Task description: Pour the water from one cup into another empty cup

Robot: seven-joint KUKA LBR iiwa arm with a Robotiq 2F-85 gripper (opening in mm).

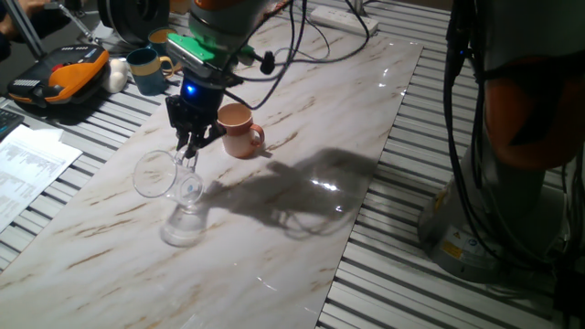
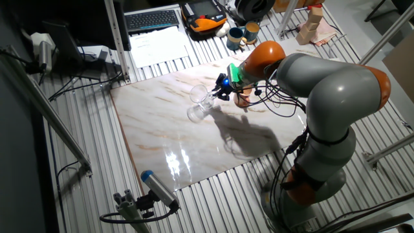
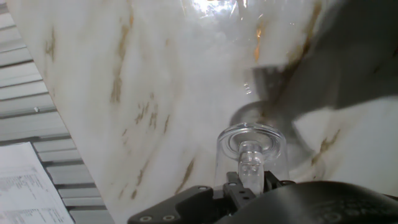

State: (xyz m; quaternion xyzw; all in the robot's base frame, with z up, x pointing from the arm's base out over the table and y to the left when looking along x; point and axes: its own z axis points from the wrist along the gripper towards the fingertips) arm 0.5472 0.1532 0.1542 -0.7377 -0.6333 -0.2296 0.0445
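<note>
Arm (image 2: 336, 97) bent low over the table, wrist pitched down toward the near-left part of the marble slab (image 1: 302, 210). Gripper (image 1: 189, 144) closed on the handle of the glass mug (image 1: 174, 196), fingers (image 1: 194, 140) pinching the clear loop; in the hand view, handle seen clamped between the black pads. Mug tilted hard over, mouth turned sideways, base in the air, clear of the slab. Water not discernible through the glass. Terracotta mug (image 1: 239, 130) upright on the slab just behind the gripper, handle to the right, apart from the glass mug.

Slab pale with brown veins, glossy, lying on a ribbed aluminium table (image 1: 430, 292). Teal mug (image 1: 146, 70) beyond the slab's far corner, beside an orange-and-black case (image 1: 59, 78). Printed paper (image 1: 23, 169) at left. Keyboard (image 2: 152, 19) at the far edge in the other fixed view.
</note>
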